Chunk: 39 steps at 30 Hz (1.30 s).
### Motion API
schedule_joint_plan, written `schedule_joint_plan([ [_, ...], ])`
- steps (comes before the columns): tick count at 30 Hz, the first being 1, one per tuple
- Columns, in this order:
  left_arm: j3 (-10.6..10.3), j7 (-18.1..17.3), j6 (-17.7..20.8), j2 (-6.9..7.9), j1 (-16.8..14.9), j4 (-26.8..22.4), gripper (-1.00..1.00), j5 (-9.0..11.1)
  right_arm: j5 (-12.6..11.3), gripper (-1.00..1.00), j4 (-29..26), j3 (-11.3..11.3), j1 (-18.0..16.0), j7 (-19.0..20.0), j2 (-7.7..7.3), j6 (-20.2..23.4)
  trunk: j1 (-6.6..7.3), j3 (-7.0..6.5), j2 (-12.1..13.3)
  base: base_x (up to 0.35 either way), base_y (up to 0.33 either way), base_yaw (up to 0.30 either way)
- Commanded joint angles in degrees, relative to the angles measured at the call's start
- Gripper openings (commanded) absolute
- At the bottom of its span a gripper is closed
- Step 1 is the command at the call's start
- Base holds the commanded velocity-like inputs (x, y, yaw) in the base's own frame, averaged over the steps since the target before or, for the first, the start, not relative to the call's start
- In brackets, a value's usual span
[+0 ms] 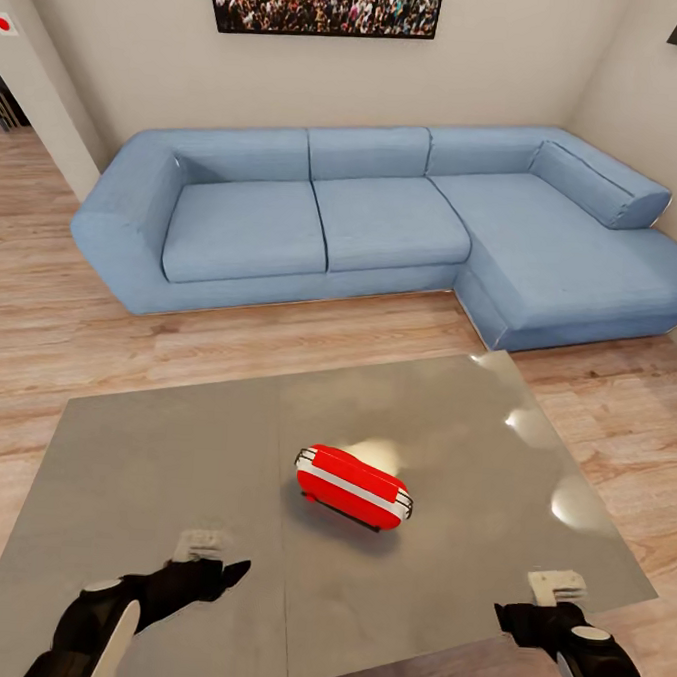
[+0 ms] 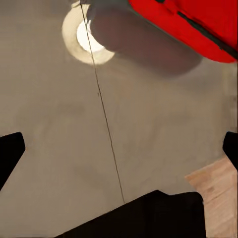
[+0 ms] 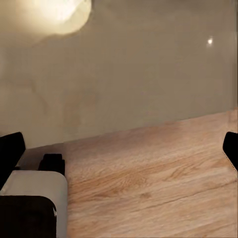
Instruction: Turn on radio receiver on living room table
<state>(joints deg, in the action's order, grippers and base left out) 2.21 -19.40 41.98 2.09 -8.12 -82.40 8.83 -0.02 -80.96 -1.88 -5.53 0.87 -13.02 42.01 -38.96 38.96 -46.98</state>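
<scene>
The red radio receiver point(image 1: 354, 487) with white edge trim lies on its side near the middle of the glossy grey table point(image 1: 151, 447). Its red body point(image 2: 198, 22) also appears in the left wrist view, ahead of the fingers, casting a shadow on the top. My left gripper point(image 1: 219, 575) hovers over the table's near part, left of and nearer than the radio, apart from it; its fingertips point(image 2: 10, 153) stand wide, so it is open. My right gripper point(image 1: 522, 618) hangs at the table's near right edge, open point(image 3: 119, 148) and empty, over table top and floor.
A big blue L-shaped sofa point(image 1: 386, 221) stands beyond the table across a strip of light wood floor point(image 1: 279, 335). A crowd picture point(image 1: 324, 2) hangs on the beige wall. The table's seam point(image 2: 104, 114) runs down the middle. A lamp reflection point(image 2: 87, 37) glares beside the radio.
</scene>
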Motion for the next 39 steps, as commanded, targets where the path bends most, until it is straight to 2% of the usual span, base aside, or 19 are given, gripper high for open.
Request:
schedule_joint_plan([
  [1,0.0,-0.5,-0.1,-0.01,-0.5,0.0,1.0,0.1,0.0,1.0,0.0,0.0,-0.4,0.1,0.06,0.0,0.0,0.0,0.0,0.0,0.0,0.0],
  [6,-0.2,-2.4,-0.2,-0.28,-3.4,-0.2,1.0,0.3,-0.1,1.0,-0.1,0.3,-2.2,3.6,0.96,-1.0,0.0,0.0,0.0,0.0,0.0,0.0],
  [10,-0.8,-2.6,-0.2,-1.41,-4.3,-0.1,1.0,-0.2,0.3,1.0,-0.3,0.4,-2.6,5.3,2.08,-1.8,0.0,0.0,0.0,0.0,0.0,0.0],
  [13,-2.7,-2.6,-0.3,-2.35,-4.9,0.2,1.0,-1.9,0.6,1.0,-0.5,0.5,-2.7,5.7,3.27,-2.0,0.0,0.0,0.0,0.0,0.0,0.0],
  [15,-4.4,-2.4,-0.2,-3.32,-5.4,0.5,1.0,-3.7,0.7,1.0,-0.5,0.6,-2.7,5.8,3.8,-2.1,0.0,0.0,0.0,0.0,0.0,0.0],
  [18,-5.7,-2.3,-0.2,-4.56,-5.7,0.8,1.0,-6.0,0.7,1.0,-0.5,0.7,-2.7,5.9,4.04,-2.8,0.0,0.0,0.0,0.0,0.0,0.0],
  [21,-6.2,-2.3,-0.2,-5.08,-5.8,1.6,1.0,-7.5,0.7,1.0,-0.5,1.3,-2.7,6.0,4.2,-3.5,0.0,0.0,0.0,0.0,0.0,0.0],
  [25,-6.2,-2.3,-0.3,-5.21,-5.8,1.9,1.0,-7.8,0.9,1.0,-0.3,3.4,-2.7,5.7,4.22,-3.6,0.0,0.0,0.0,0.0,0.0,0.0],
  [29,-6.3,-2.4,-0.3,-5.32,-6.0,2.1,1.0,-7.8,2.1,1.0,-0.2,5.2,-2.7,5.9,4.25,-3.6,0.0,0.0,0.0,0.0,0.0,0.0],
  [39,-6.3,-2.3,-0.3,-5.42,-6.1,2.9,1.0,-7.8,2.9,1.0,-0.3,5.3,-2.7,5.1,4.4,-3.7,0.0,0.36,0.0,0.0,0.0,0.0],
])
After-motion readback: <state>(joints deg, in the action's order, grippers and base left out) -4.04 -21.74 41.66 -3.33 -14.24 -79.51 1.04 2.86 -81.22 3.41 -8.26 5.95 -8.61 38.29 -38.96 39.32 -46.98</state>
